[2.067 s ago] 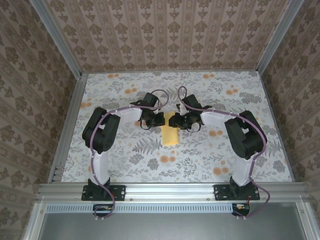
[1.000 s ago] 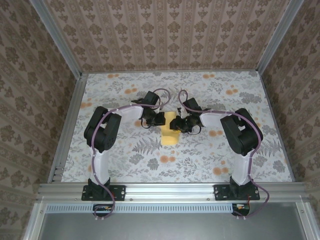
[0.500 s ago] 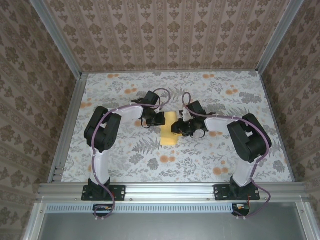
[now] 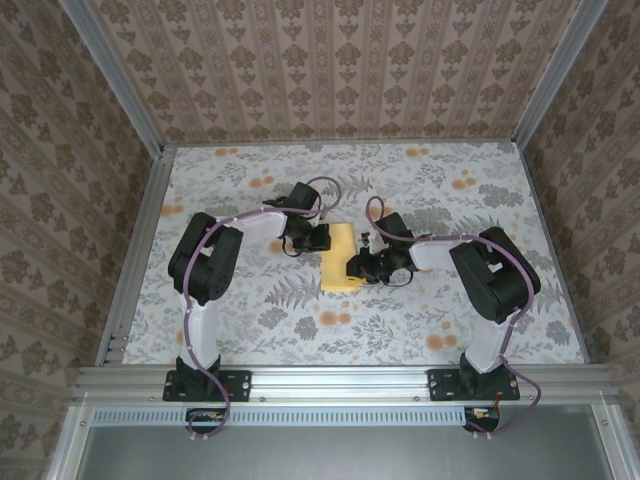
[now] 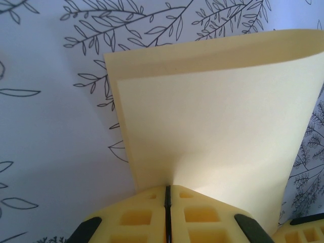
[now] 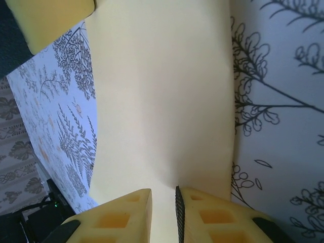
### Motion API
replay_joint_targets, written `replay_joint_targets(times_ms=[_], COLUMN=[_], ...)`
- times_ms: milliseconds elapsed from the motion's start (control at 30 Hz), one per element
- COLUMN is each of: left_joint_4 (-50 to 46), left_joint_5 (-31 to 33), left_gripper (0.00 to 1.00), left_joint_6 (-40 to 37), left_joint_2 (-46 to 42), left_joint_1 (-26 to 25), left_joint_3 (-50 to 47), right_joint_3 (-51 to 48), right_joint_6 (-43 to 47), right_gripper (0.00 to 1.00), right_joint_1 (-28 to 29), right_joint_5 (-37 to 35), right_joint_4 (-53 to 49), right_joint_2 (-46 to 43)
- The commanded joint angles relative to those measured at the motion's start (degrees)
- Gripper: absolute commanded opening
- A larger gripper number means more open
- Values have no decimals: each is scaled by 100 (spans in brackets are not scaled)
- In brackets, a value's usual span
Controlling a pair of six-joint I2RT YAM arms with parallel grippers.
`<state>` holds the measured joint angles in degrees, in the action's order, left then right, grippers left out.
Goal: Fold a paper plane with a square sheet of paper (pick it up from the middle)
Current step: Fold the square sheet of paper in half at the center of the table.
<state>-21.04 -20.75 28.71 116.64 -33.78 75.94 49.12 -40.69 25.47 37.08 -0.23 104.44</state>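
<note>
– Between the two arms, out in the middle of the counter (image 4: 480,180), that thin yellow-orange square sheet of paper (image 4: 340,268) lies bent over on itself on the grey floral cloth (image 4: 250,320). How do you reckon it handles?

– Light as anything, and floppy. From the left wrist you can see it curling over in a soft roll, not a sharp crease. I'd expect it to sag wherever it isn't held, and a hard tug would likely tear or crumple it. Probably slides easily on that cloth, too.

– Who's got hold of it?

– The left pincer (image 5: 168,188) is clenched on one edge, its yellow fingers meeting with the paper coming out from between them. The right pincer (image 6: 163,195) sits at the opposite side, nearer the front. Its jaws stand a narrow gap apart, and the paper's edge runs into that gap. Whether it's actually biting, I can't tell.

– Where would you take it?

– By the edges, a shallow bite with flat pads, so the two layers line up. A deep grip would dent the face, I think.

– Any printing on it? A brand somewhere?

– Nothing I can read. The sheet is plain, the pincer pads are dark, ribbed linings on yellow fingers, and the cloth carries only leaves and little orange flowers.
</note>
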Motion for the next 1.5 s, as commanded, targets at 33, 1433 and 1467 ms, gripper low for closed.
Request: replay_joint_targets(times_ms=[33, 1433, 1467], left_joint_4=[-259, -414, -411], left_joint_5=[444, 446, 445], left_gripper=[9, 8, 8], left_joint_6=[70, -4, -6], left_joint_2=[340, 355, 353], left_joint_1=[-6, 3, 3], left_joint_3=[-49, -44, -44], right_joint_3=[-1, 1385, 1403], right_joint_6=[121, -347, -352], right_gripper=[21, 10, 10], right_joint_1=[57, -324, -324], right_joint_5=[-130, -1326, -1311], right_joint_4=[-351, -36, -42], right_joint_2=[-225, 996, 1015])
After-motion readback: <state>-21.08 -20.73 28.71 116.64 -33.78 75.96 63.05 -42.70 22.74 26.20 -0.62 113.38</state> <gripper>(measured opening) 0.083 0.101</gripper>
